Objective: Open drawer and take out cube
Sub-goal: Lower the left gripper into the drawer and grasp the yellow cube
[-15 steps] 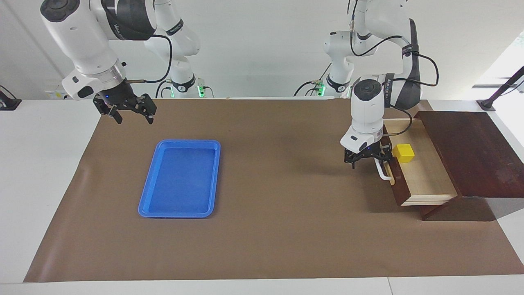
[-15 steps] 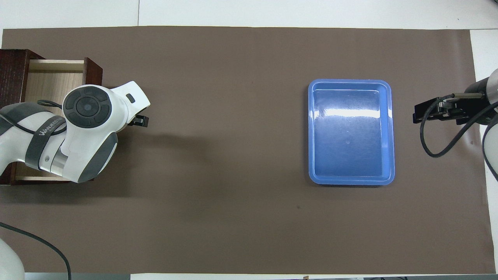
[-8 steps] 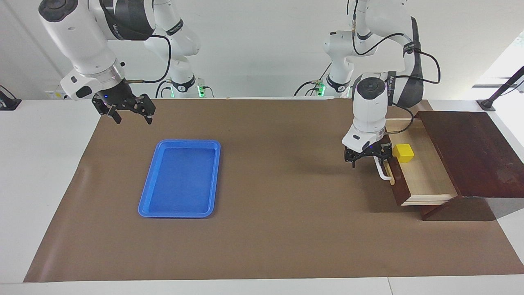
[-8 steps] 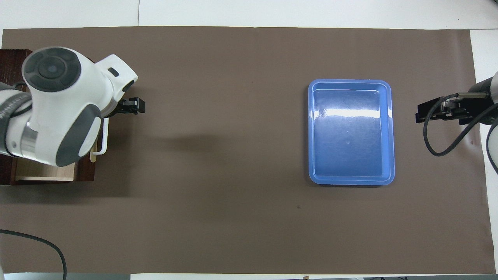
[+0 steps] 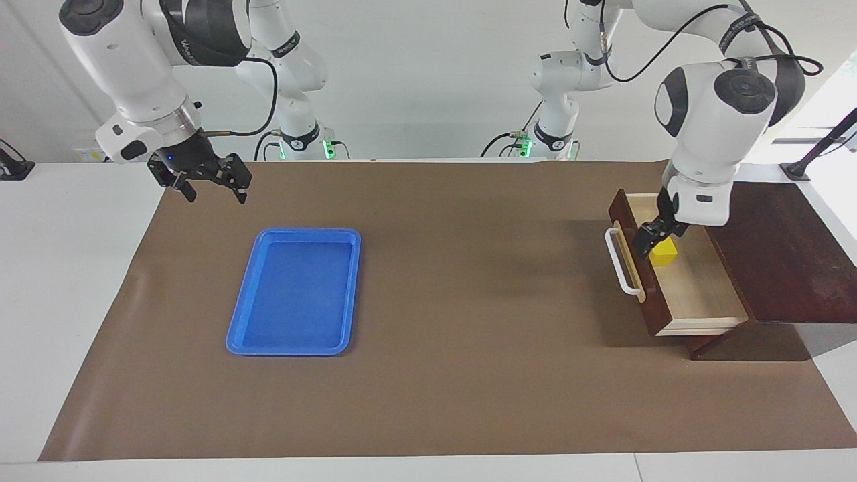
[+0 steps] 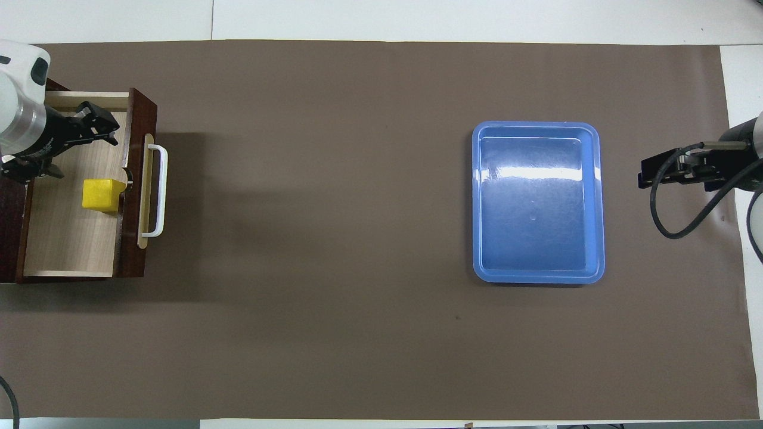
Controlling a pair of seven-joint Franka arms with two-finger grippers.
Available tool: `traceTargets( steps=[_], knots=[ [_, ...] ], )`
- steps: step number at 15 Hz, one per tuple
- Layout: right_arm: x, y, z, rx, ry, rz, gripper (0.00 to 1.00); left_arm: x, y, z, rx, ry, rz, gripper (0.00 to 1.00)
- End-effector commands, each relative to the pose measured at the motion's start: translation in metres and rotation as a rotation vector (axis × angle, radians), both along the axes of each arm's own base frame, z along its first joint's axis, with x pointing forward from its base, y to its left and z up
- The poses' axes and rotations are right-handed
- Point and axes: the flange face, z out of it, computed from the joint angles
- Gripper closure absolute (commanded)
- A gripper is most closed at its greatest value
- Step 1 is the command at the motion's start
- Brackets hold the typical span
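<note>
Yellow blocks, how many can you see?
1. The yellow block sits in the open drawer, close to its front panel. Nothing seems hidden elsewhere.

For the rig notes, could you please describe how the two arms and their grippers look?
Both arms are glossy white with rounded dark grey joint caps and dark bands bearing pale lettering. Black cables loop loosely along them. The left gripper and right gripper are black two-finger units with linked fingers; green lights glow at both bases.
</note>
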Motion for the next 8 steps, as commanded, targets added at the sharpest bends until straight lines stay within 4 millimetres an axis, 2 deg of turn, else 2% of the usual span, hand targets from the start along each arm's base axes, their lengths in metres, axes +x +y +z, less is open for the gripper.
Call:
traceTargets(
  steps=[1, 2, 4, 6, 8],
  knots=[
    [-0.004, -0.004, 0.0, 0.015, -0.004, 0.021, 0.0, -0.015, 0.039, -0.002, -0.03, -0.054, 0.257, 0.0],
    [-0.004, -0.004, 0.0, 0.015, -0.004, 0.021, 0.0, -0.018, 0.047, -0.01, -0.069, -0.083, 0.407, 0.0],
    [-0.004, -0.004, 0.0, 0.015, -0.004, 0.021, 0.0, -0.029, 0.046, -0.029, -0.096, -0.112, 0.64, 0.0],
    [-0.004, -0.004, 0.0, 0.016, -0.004, 0.021, 0.0, -0.04, 0.045, -0.047, -0.096, -0.115, 0.771, 0.0],
    [-0.004, -0.005, 0.0, 0.016, -0.004, 0.019, 0.0, -0.047, 0.047, -0.055, -0.093, -0.107, 0.845, 0.0]
  ],
)
